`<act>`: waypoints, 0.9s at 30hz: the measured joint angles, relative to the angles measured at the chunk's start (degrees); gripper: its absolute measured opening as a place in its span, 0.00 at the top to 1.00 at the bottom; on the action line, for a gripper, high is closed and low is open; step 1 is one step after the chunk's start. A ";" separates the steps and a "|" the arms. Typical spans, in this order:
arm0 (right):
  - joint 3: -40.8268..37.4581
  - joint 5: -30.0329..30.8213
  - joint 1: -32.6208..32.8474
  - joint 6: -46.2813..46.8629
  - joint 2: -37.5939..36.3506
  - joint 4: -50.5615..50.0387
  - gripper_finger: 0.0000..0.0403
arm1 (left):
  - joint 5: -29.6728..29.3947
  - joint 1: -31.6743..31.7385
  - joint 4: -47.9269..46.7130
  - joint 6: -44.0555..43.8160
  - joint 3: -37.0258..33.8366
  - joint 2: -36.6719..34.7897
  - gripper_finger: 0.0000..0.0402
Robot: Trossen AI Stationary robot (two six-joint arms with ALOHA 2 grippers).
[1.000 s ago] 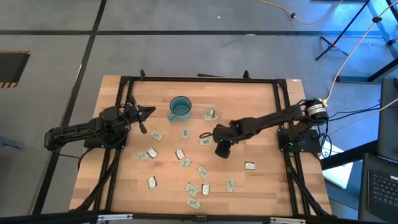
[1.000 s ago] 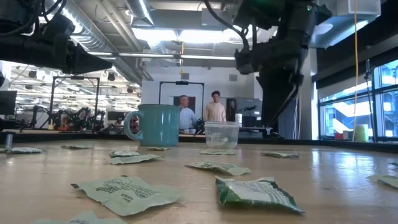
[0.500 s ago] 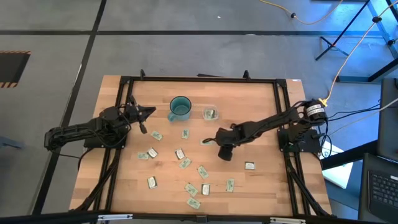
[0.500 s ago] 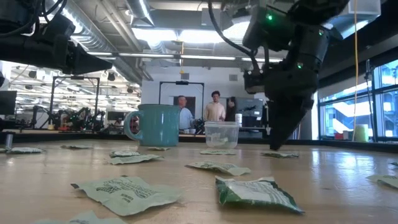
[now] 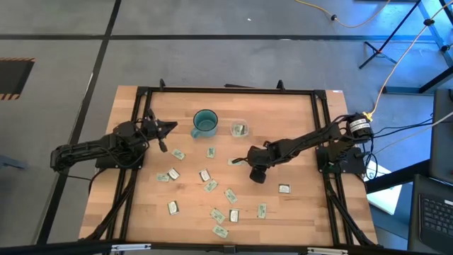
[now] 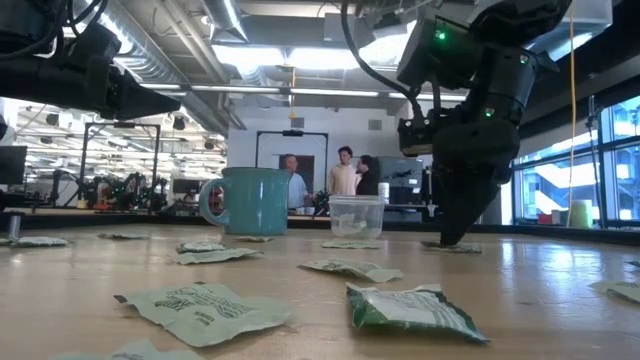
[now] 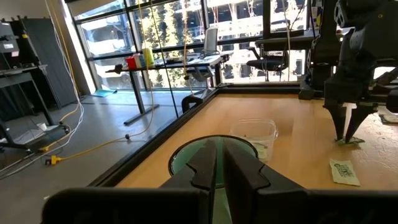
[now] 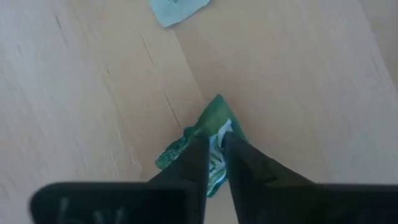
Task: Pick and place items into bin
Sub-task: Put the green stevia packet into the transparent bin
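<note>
Your right gripper (image 8: 213, 163) is down mid-desk, fingers pinched on a green packet (image 8: 200, 138), apparently gripped. The grasp step is in hand. Next, lift and carry it to the cup (image 5: 238, 129) near the far edge. Left gripper (image 5: 168, 128) waits shut beside the mug (image 5: 204, 123).

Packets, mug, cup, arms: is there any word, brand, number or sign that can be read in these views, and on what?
None can be read.
Packets: dark print on the wrappers, too blurred to read.
Packet pinched by the right gripper: pale marks, unreadable.
Mug: plain, no print seen.
Clear cup: no label seen.
Floor, hazard-striped patch: stripes only, no words.
</note>
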 joint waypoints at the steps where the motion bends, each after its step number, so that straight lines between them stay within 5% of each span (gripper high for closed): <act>1: 0.00 -0.01 0.00 -0.01 0.00 0.00 0.91 | 0.00 0.00 0.00 0.00 0.00 0.00 0.95; 11: 3.32 -0.23 -0.04 -1.98 0.37 -2.90 0.97 | 0.00 0.01 0.00 0.00 0.00 0.00 0.95; 27: 23.04 4.98 -6.90 -22.58 0.22 -7.20 0.98 | 0.00 0.01 0.00 0.00 0.00 0.00 0.95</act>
